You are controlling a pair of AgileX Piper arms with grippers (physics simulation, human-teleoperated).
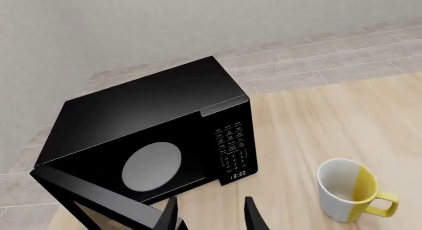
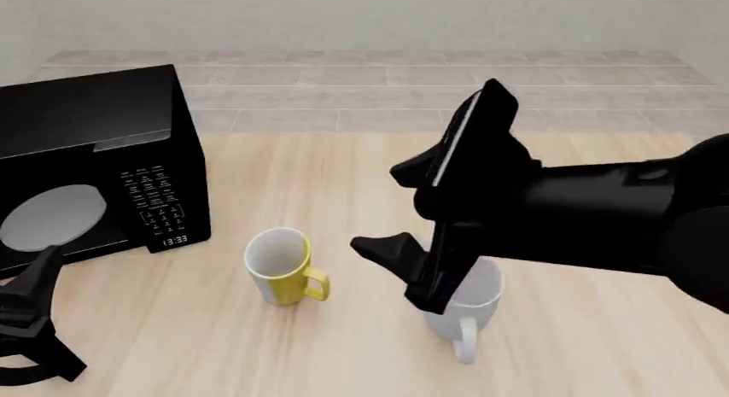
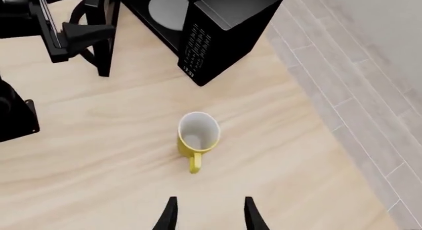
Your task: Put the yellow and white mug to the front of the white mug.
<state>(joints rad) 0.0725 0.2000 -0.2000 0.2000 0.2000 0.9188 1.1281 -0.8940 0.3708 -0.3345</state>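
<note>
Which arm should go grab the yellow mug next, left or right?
Probably the right. The right gripper is open and aimed at the yellow and white mug, while the left gripper sits low by the microwave.

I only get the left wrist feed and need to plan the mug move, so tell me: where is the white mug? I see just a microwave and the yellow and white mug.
Observer: In the front view the white mug stands to the right of the yellow and white mug, partly hidden by the right arm.
Operator: Is the right gripper holding anything?
Observer: No. The right gripper is open and empty, its camera looking down on the yellow and white mug.
Operator: Which way does the yellow handle point?
Observer: In the front view it points toward the near right, toward the arms' side of the table.
</note>
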